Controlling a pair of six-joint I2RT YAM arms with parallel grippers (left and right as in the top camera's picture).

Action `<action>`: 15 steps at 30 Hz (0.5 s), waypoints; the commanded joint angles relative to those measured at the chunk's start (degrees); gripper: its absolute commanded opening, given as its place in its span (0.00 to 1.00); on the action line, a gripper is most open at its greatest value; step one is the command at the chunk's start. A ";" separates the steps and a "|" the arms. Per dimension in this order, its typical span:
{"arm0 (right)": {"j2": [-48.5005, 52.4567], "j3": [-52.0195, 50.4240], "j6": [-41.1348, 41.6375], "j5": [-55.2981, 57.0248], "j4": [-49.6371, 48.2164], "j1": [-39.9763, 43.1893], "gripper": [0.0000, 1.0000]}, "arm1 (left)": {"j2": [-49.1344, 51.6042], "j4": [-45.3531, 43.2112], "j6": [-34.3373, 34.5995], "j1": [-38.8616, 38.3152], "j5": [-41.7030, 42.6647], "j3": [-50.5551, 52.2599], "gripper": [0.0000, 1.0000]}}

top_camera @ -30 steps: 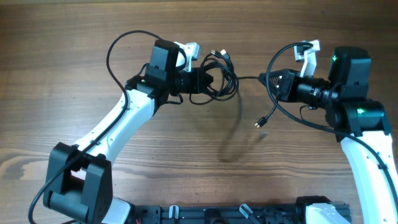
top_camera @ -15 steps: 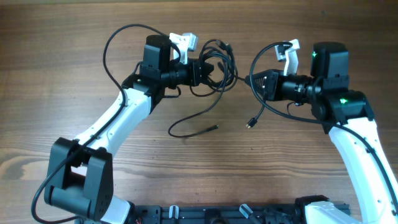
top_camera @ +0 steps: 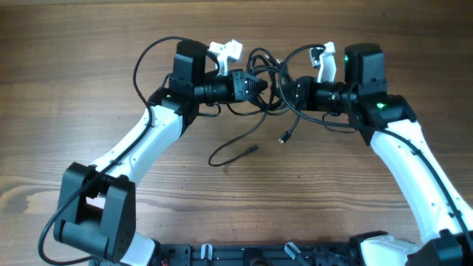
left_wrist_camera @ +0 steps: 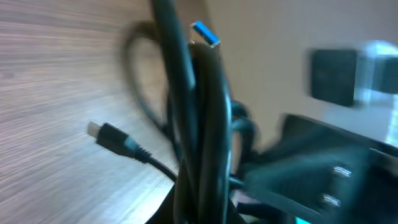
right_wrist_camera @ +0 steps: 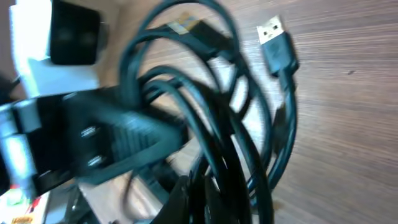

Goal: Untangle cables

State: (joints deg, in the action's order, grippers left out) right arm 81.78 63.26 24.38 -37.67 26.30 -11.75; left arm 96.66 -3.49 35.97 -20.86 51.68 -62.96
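The cables [top_camera: 270,70] are thin black cords bunched in loops, held above the table between my two grippers. My left gripper [top_camera: 260,85] is shut on the bundle from the left. My right gripper [top_camera: 290,94] is shut on it from the right, almost touching the left one. One loose tail [top_camera: 229,154] lies curved on the wood, and a short plug end [top_camera: 283,138] dangles below. In the left wrist view the cords [left_wrist_camera: 199,124] run up from the jaws to a blue-tipped plug [left_wrist_camera: 205,34]. In the right wrist view the loops [right_wrist_camera: 217,124] fan out, with a USB plug [right_wrist_camera: 277,37] at the top.
Wooden table [top_camera: 74,89] all round. Each arm's own thicker black wire arcs beside its wrist, the left one [top_camera: 144,63] and the right one [top_camera: 295,53]. The arm bases and a black rail [top_camera: 259,255] sit at the front edge.
My right gripper has moved left and now sits next to the left gripper, so the bundle is slack and bunched. A loose tail has dropped onto the table.
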 commanded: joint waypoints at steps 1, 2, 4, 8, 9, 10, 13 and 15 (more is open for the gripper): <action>1.70 1.49 1.27 2.82 -1.01 -0.52 0.04 | 0.20 -6.10 1.01 -1.14 15.17 0.04 0.04; 1.81 1.49 1.29 3.34 -1.03 -0.52 0.04 | 0.20 -8.24 1.07 -1.18 17.46 0.04 0.04; 2.19 1.49 1.33 3.61 -1.29 -0.52 0.05 | 0.20 -11.69 2.51 -1.18 20.85 0.04 0.04; 2.40 1.49 2.23 3.61 -1.73 -0.50 0.06 | 0.20 -13.88 2.40 -1.14 23.93 0.04 0.04; 2.38 1.51 2.64 3.58 -1.90 -0.50 0.08 | 0.20 -13.88 2.12 -1.05 23.91 0.04 0.04; 2.38 1.51 2.80 3.54 -2.14 -0.48 0.09 | 0.20 -13.88 1.95 -0.90 23.69 0.04 0.04; 2.32 1.55 2.82 3.17 -2.14 0.33 0.18 | 0.22 -13.51 1.81 -0.04 22.14 0.04 0.04; 2.23 1.55 2.93 3.85 -0.70 1.73 0.21 | 0.20 -13.53 2.01 1.03 22.38 0.04 0.04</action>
State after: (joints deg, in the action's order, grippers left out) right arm 82.74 63.57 26.81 -36.93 24.77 -12.19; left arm 97.34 -16.56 37.65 -20.80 66.50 -62.81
